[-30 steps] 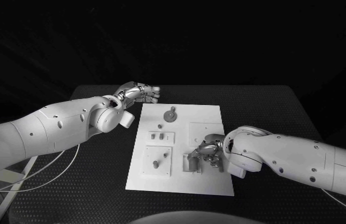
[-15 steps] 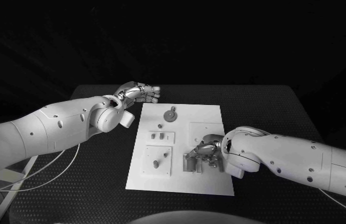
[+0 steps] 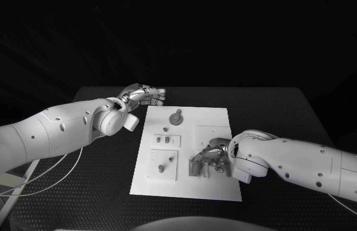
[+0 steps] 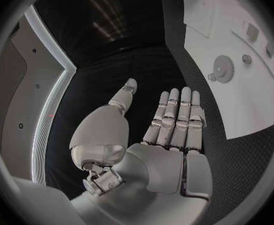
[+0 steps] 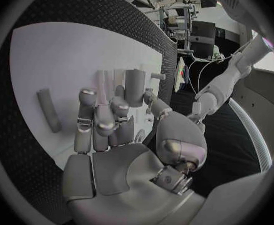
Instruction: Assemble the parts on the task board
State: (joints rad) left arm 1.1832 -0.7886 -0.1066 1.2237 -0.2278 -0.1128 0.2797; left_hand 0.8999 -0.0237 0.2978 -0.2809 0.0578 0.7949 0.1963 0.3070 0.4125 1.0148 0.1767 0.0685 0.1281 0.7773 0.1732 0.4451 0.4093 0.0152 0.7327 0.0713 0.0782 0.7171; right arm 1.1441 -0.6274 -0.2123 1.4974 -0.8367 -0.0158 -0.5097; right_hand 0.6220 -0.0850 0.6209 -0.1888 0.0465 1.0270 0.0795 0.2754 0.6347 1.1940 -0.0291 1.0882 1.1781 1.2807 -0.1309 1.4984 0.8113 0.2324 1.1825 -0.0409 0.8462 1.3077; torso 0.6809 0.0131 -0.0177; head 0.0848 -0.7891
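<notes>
The white task board (image 3: 212,117) lies in the middle of the black table. A round gear part (image 3: 175,119) sits near its far edge, also seen in the left wrist view (image 4: 224,67). My right hand (image 3: 212,156) is over the board's near right area, fingers curled down beside an upright bracket part (image 3: 196,167). In the right wrist view the right hand (image 5: 112,130) bends its fingers toward tall grey pieces (image 5: 135,87); whether it grips one is unclear. A small rod (image 5: 47,110) lies flat on the board. My left hand (image 3: 143,95) hovers off the board's far left corner, flat and holding nothing (image 4: 168,130).
One square raised plate (image 3: 163,165) with small parts on it sits on the board's left half, and a smaller plate (image 3: 166,139) lies above it. Black table surface (image 3: 290,117) surrounds the board on all sides.
My right hand's fingers have shifted slightly over the bracket part. The left arm and hand have stayed where they were.
</notes>
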